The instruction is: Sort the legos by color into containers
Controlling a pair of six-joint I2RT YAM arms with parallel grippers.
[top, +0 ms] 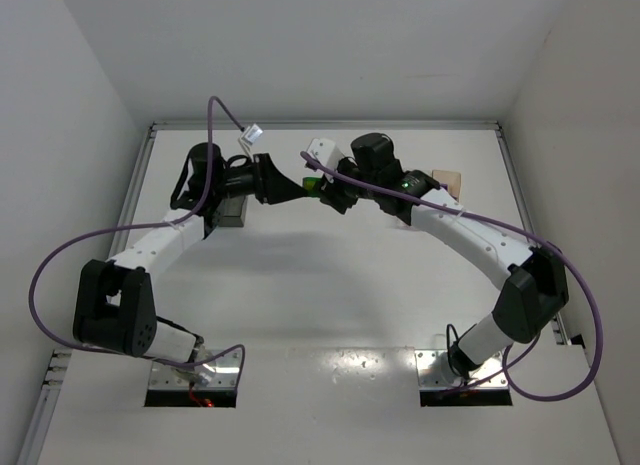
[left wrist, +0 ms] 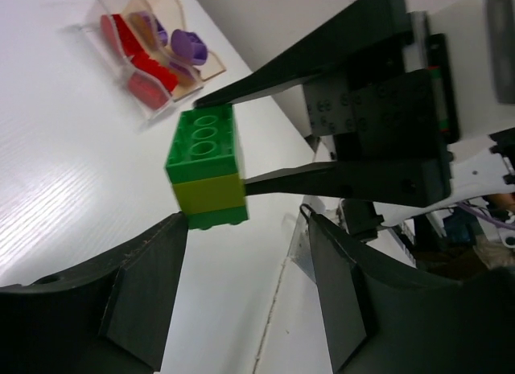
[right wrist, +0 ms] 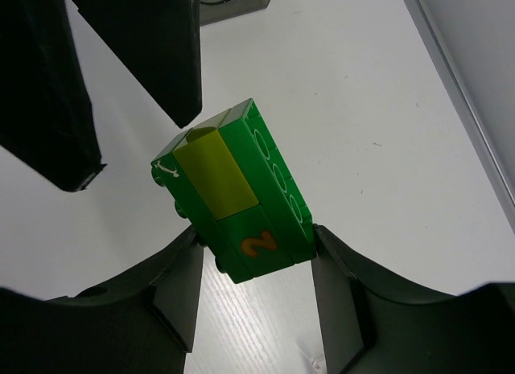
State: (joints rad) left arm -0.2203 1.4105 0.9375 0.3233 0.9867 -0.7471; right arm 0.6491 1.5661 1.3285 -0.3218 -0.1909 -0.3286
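The right hand (right wrist: 256, 247) pinches the green-and-yellow brick stack (left wrist: 205, 165) in the air above the bench (left wrist: 80, 189) while the left hand (left wrist: 245, 223) stands open just beside its free end, gripping nothing, so an off-centre squeeze there could twist the stack loose and drop it.

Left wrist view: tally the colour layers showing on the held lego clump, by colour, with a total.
Layers showing on the lego clump:
Green: 2 (top and bottom)
Yellow-green: 1 (middle)
Total: 3
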